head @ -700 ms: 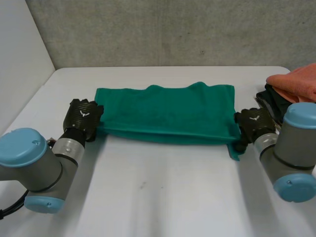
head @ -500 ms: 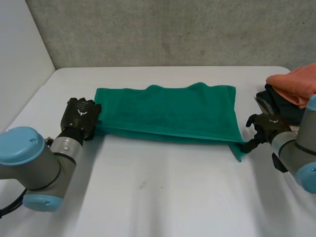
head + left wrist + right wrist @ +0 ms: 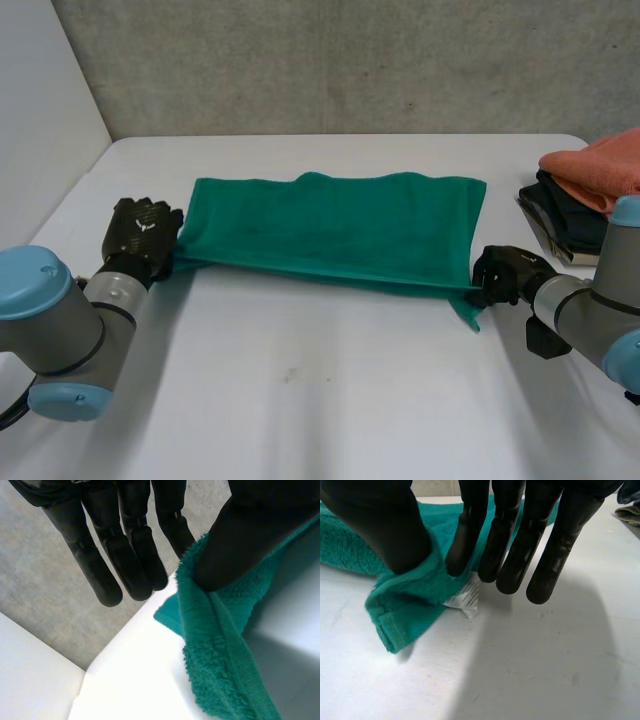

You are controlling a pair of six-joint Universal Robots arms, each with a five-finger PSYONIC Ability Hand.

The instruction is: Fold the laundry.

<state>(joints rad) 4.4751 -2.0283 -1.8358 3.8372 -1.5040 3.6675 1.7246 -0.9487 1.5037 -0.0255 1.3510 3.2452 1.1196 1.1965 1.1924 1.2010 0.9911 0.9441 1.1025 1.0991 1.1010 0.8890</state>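
Note:
A green towel (image 3: 330,230), folded in half lengthwise, lies stretched across the white table (image 3: 330,400). My left hand (image 3: 140,235) is at its near left corner. There the thumb (image 3: 235,535) presses the towel's edge (image 3: 220,650) while the fingers (image 3: 125,555) stay straight beside it. My right hand (image 3: 505,272) is at the near right corner. Its thumb (image 3: 375,525) and a finger pinch the cloth (image 3: 405,610), and a white label (image 3: 465,597) sticks out under the fingers. A small tail of towel hangs out below that hand.
A pile of clothes sits at the table's right edge, an orange piece (image 3: 600,170) on top of dark ones (image 3: 565,215), just behind my right arm. A grey wall runs along the far side.
My right hand let go, drew back, then came in again and pinched the near right corner. My left hand moved left, pulling the towel taut and flatter.

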